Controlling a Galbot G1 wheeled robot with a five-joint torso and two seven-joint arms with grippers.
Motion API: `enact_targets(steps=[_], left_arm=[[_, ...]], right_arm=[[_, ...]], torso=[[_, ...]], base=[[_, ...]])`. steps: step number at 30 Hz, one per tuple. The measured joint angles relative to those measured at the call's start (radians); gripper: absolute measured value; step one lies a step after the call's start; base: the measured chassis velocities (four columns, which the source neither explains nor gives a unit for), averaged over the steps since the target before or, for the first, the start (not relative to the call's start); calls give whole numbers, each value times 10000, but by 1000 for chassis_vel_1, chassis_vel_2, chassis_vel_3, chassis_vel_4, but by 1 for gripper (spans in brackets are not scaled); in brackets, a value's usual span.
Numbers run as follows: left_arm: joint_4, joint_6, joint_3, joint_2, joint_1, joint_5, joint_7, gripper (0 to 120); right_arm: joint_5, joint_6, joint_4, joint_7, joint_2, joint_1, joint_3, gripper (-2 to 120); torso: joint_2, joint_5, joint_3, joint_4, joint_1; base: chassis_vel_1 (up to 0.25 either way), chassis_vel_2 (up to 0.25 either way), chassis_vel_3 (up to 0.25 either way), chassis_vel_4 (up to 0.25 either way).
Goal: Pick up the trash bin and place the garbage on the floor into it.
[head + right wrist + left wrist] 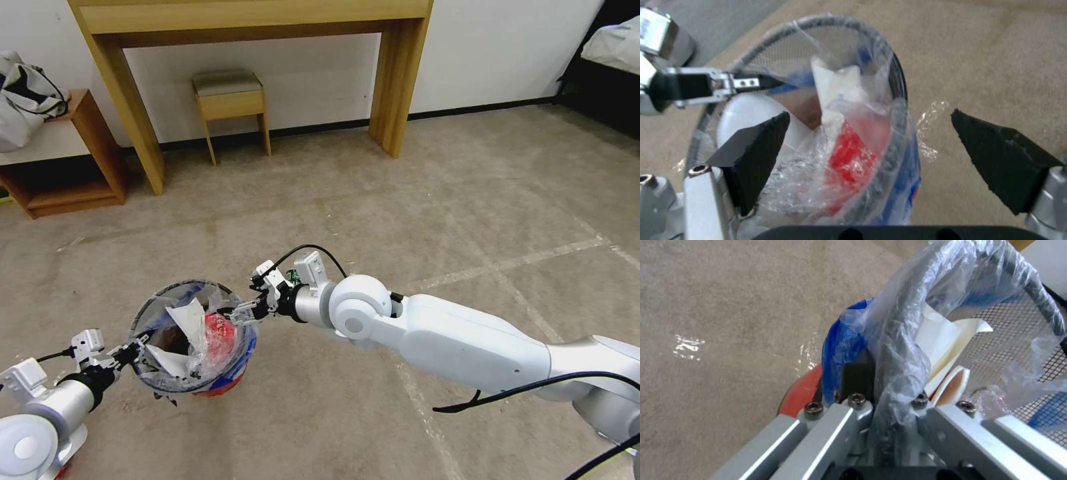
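Nearest the robot, low left: left gripper (130, 351) clamped on the rim of the trash bin (192, 337), one finger outside the wall and one inside, bag film pinched between them
Trash bin position: carried by that single grip, red base (802, 391) seen against the carpet; whether it hangs clear of the floor (467, 200) cannot be judged
Bin liner: clear-and-blue plastic bag (907, 166) draped over the dark rim, loose and crinkled
Bin contents: white insoles (835, 86), a red wrapper (851, 150), brown material below, all under folds of film
Right gripper (257, 300): at the far side of the rim, jaws spread wide, holding nothing; the rim and bag edge lie between its black pads (753, 153)
Floor beyond: beige carpet with worn tape lines (533, 257); a green piece of garbage partly visible behind the right gripper
Background: wooden desk (253, 27), stool (230, 100) and low shelf (60, 167) against the wall
Risk 1: one-sided grip on a thin rim through slippery film; the bin could tilt or slide out and spill
Risk 2: right pads closing here could catch the liner and drag it off the rim
Risk 3: film folded over the opening may block further items
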Motion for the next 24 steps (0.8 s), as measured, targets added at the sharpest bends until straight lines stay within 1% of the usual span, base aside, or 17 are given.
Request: enact_targets(steps=[5, 7, 8, 10, 11, 12, 14, 16, 17, 19, 20, 22, 23, 24], left_arm=[[35, 0, 13, 6, -9, 4, 5, 1], [79, 0, 3, 20, -15, 7, 10, 1], [79, 0, 3, 20, -15, 7, 10, 1], [95, 0, -21, 35, -15, 7, 12, 1], [95, 0, -21, 35, -15, 7, 12, 1], [97, 0, -50, 47, -12, 7, 15, 1], [97, 0, -63, 54, -8, 6, 17, 1], [95, 0, -146, 90, 24, -12, 18, 1], [95, 0, -146, 90, 24, -12, 18, 1], [68, 0, -241, 97, 64, -46, 18, 1], [68, 0, -241, 97, 64, -46, 18, 1], [33, 0, -308, 93, 87, -68, 18, 1], [33, 0, -308, 93, 87, -68, 18, 1], [9, 0, -353, 84, 104, -81, 19, 1]], right_arm=[[-52, 4, 108, 15, -23, -28, 237, 93], [-116, 74, 280, -2, -42, -82, 731, 93], [-116, 74, 280, -2, -42, -82, 731, 93], [-173, 260, 437, -27, -37, -131, 1291, 93], [-173, 260, 437, -27, -37, -131, 1291, 93], [-176, 356, 617, -72, -82, -172, 1764, 93], [-177, 397, 695, -106, -131, -191, 1955, 93], [-255, 648, 1087, -308, -464, -366, 2888, 93], [-255, 648, 1087, -308, -464, -366, 2888, 93], [-350, 1058, 1491, -536, -836, -769, 4088, 93], [-350, 1058, 1491, -536, -836, -769, 4088, 93], [-590, 1698, 1647, -693, -1089, -1129, 4815, 93], [-590, 1698, 1647, -693, -1089, -1129, 4815, 93], [-824, 2227, 1745, -759, -1298, -1542, 5379, 93]], torso=[[0, 0, 0, 0, 0], [0, 0, 0, 0, 0], [0, 0, 0, 0, 0], [0, 0, 0, 0, 0], [0, 0, 0, 0, 0], [0, 0, 0, 2, 0], [-1, 0, 0, 2, 0], [0, 1, 0, 2, 0], [0, 1, 0, 2, 0], [0, 1, 0, -1, -1], [0, 1, 0, -1, -1], [0, 2, -1, 0, -1], [0, 2, -1, 0, -1], [0, 2, 0, -1, -1]], base=[[0, 0, 0, 0], [0, 0, 0, 0], [0, 0, 0, 0], [0, 0, 0, 0], [0, 0, 0, 0], [0, 0, 0, 0], [0, 0, 0, 0], [0, 0, 0, 0], [0, 0, 0, 0], [0, 0, 0, 0], [0, 0, 0, 0], [0, 0, 0, 0], [0, 0, 0, 0], [0, 0, 0, 0]])
